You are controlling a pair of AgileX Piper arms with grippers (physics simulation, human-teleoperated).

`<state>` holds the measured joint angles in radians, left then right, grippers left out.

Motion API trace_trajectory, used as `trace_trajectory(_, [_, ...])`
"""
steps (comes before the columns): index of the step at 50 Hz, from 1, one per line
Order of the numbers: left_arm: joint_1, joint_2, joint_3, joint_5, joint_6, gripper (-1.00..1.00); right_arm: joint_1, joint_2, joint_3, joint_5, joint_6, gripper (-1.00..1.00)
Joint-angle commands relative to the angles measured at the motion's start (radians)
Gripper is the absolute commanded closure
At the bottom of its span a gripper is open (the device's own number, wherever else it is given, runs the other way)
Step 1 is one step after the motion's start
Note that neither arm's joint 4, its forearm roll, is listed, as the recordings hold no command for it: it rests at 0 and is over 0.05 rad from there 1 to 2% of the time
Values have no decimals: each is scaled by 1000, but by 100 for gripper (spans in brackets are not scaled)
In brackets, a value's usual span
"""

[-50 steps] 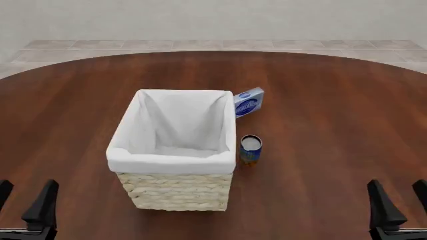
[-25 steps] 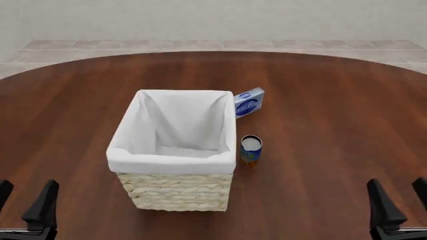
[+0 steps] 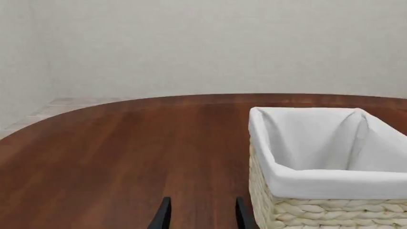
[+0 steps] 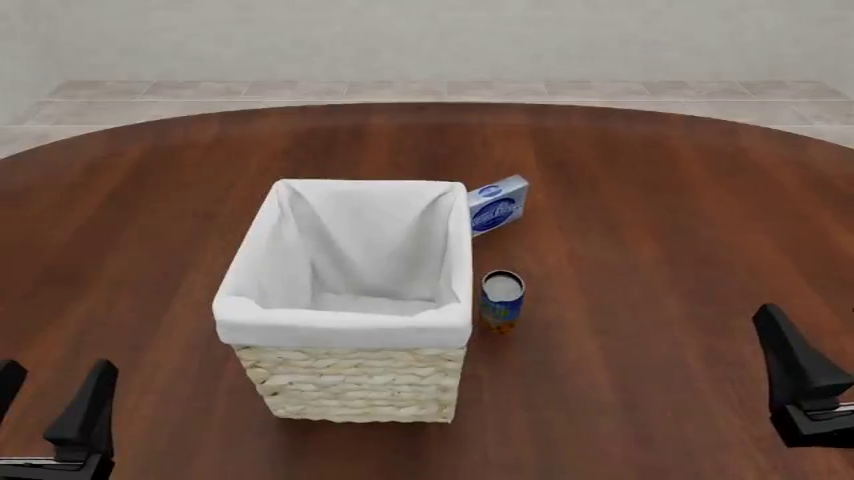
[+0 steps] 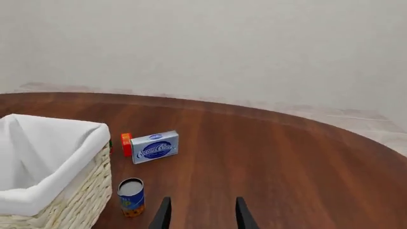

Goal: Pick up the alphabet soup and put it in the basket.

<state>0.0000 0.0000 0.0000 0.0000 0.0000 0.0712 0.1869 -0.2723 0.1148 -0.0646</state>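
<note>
The alphabet soup [image 4: 502, 300] is a small can with a silver top and a blue and orange label, standing upright on the table just right of the basket [image 4: 344, 327]. The basket is pale wicker with a white cloth lining, and nothing shows inside it. In the right wrist view the alphabet soup [image 5: 131, 197] stands ahead of my right gripper [image 5: 201, 218], beside the basket [image 5: 83, 191]. My right gripper [image 4: 825, 385] is open at the front right edge, far from the can. My left gripper [image 4: 47, 405] is open at the front left, with the basket [image 3: 330, 183] beside it.
A flat blue-and-white box [image 4: 498, 205] lies behind the can at the basket's far right corner. The right wrist view shows the box [image 5: 154, 147] with a small red-orange item [image 5: 127, 144] next to it. The round wooden table [image 4: 667, 220] stretches out to the right.
My right gripper has moved forward and slightly right in the front view, so one finger is now cut off by the frame edge. The left gripper, can and basket have not moved.
</note>
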Motion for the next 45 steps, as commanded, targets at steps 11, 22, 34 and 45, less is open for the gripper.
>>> trace_trajectory(11, [0, 0, 0, 0, 0, -100, 82, 329, -118, -90, 19, -100])
trace_trajectory(22, [0, 0, 0, 0, 0, -100, 173, 443, -169, -132, -32, -100])
trace_trajectory(34, [0, 0, 0, 0, 0, -100, 226, 519, -210, -162, -91, -100])
trace_trajectory(45, [0, 0, 0, 0, 0, -100, 282, 646, -222, -217, -170, -100])
